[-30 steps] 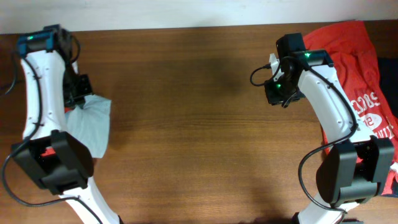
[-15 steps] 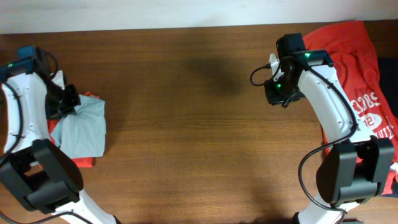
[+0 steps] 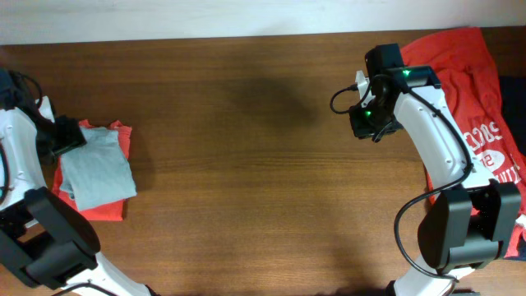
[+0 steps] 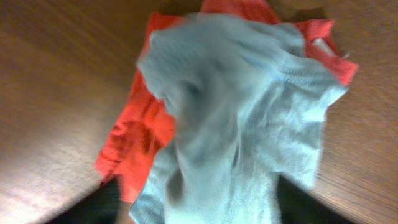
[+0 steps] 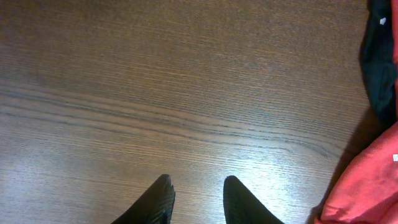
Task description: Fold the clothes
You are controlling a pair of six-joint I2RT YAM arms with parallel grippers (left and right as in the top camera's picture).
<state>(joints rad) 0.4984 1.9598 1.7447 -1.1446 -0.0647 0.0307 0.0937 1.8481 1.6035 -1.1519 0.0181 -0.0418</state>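
A pale grey-blue T-shirt point(image 3: 97, 168) lies crumpled on top of a small folded orange-red one point(image 3: 99, 207) at the table's far left. My left gripper point(image 3: 67, 136) hovers at the pile's back left edge. In the left wrist view the grey-blue shirt point(image 4: 249, 106) fills the middle over the orange-red one point(image 4: 143, 137), and my left gripper point(image 4: 199, 208) stands open, its dark fingers wide apart with cloth lying between them. A large orange-red T-shirt point(image 3: 464, 74) with white lettering sits at the far right. My right gripper point(image 3: 367, 123) point(image 5: 199, 183) hangs partly open over bare wood, holding nothing.
The wooden table point(image 3: 246, 148) spreads between the two arms. A dark cloth point(image 5: 380, 62) lies beside the large orange-red shirt point(image 5: 367, 186) at the right edge. The right arm's base point(image 3: 460, 234) rests over that shirt's lower part.
My left arm swung left and carried the grey-blue shirt onto the small orange-red one, then its jaws opened and the shirt settled on the pile. The right arm stayed still.
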